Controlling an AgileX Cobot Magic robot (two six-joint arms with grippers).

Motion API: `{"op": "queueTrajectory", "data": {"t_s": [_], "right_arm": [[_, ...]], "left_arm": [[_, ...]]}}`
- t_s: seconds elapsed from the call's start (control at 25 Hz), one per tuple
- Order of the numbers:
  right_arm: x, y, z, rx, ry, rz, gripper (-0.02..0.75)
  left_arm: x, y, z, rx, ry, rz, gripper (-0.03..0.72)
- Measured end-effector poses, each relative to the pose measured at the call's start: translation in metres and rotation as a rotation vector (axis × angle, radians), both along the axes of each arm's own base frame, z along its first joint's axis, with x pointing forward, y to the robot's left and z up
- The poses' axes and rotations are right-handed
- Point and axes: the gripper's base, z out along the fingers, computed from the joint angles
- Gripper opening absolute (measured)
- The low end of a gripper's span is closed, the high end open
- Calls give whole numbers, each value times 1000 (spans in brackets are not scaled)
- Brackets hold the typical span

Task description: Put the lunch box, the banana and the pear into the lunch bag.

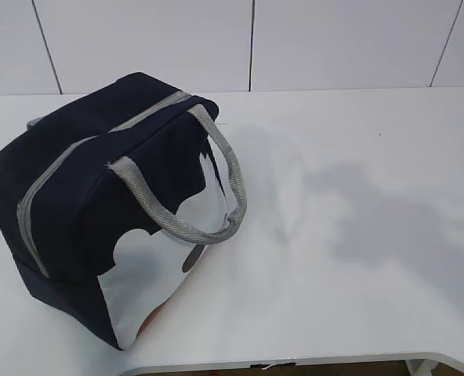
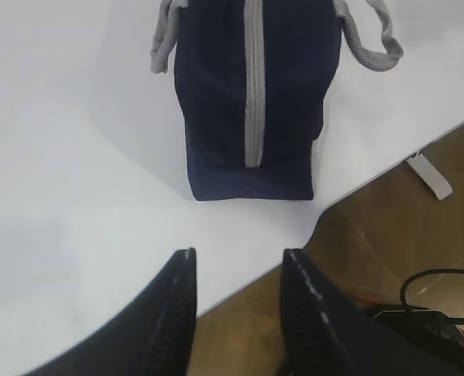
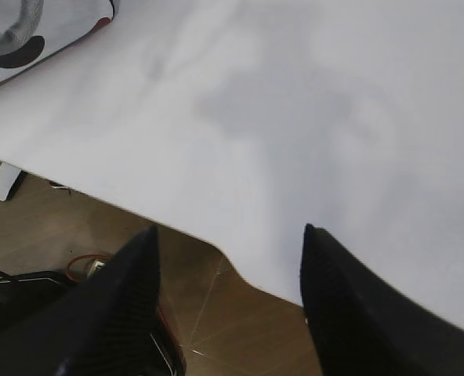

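Presently the boxy navy-blue fabric lunch bag (image 1: 99,204), zipped at left of the white worktop (image 1: 357,235), seems soft; grasp its grey webbing handle (image 1: 216,188); both pincers (image 2: 236,301) (image 3: 228,298) gape empty.

No words, brand names, numbers or signs can be read anywhere in these views. The boxy navy-blue fabric lunch bag (image 1: 99,204), standing on the left of the white table (image 1: 357,235), carries only a white cartoon-shaped panel (image 1: 165,266) on its near side, with a dark oval spot and a reddish patch, no lettering.
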Motion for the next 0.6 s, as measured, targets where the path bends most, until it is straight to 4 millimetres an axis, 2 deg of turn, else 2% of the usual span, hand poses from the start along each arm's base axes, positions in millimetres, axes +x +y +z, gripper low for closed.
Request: {"op": "queueTrajectory", "data": {"t_s": [0.4, 0.6], "right_arm": [[-53, -27, -51, -8, -47, 33, 475], [-70, -37, -74, 18, -108, 36, 475]], "left_arm": [[-57, 17, -35, -55, -136, -10, 251], [-71, 21, -54, -65, -173, -11, 244]]}}
